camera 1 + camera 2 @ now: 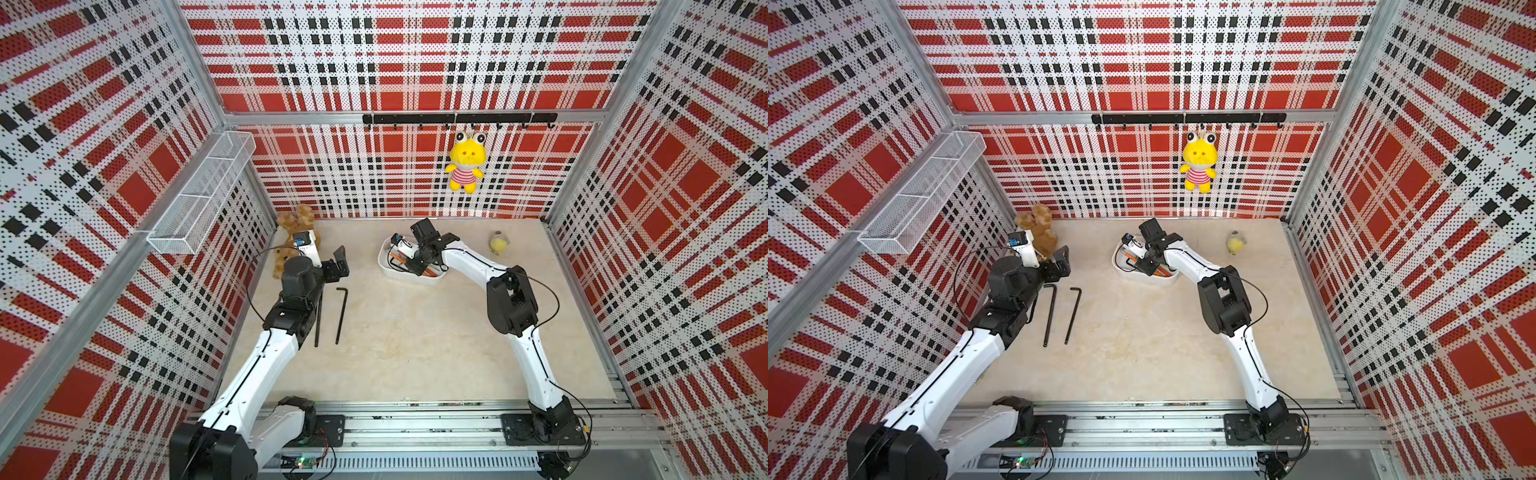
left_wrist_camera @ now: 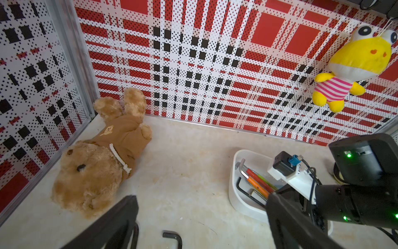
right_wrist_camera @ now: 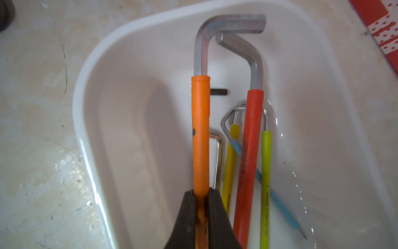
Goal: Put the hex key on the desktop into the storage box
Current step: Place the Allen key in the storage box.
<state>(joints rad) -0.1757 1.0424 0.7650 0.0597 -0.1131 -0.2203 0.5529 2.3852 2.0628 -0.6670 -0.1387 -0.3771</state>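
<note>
As right fingers [image 3: 185, 220] pinch orange key [image 3: 200, 133], box [image 3: 78, 116] rim lies apart.

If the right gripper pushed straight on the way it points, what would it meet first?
Probably the floor of the storage box: the right gripper, shut on the orange-sleeved hex key, points into it. Depth unclear.

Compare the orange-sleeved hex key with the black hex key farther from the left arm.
The orange-sleeved hex key has a bright sleeve over silver metal; the black hex key is bare and dark throughout. The orange-sleeved one is clamped in the right gripper; the black one lies free. The orange-sleeved one is over the storage box; the black one rests on the desktop. Both are L-shaped.
</note>
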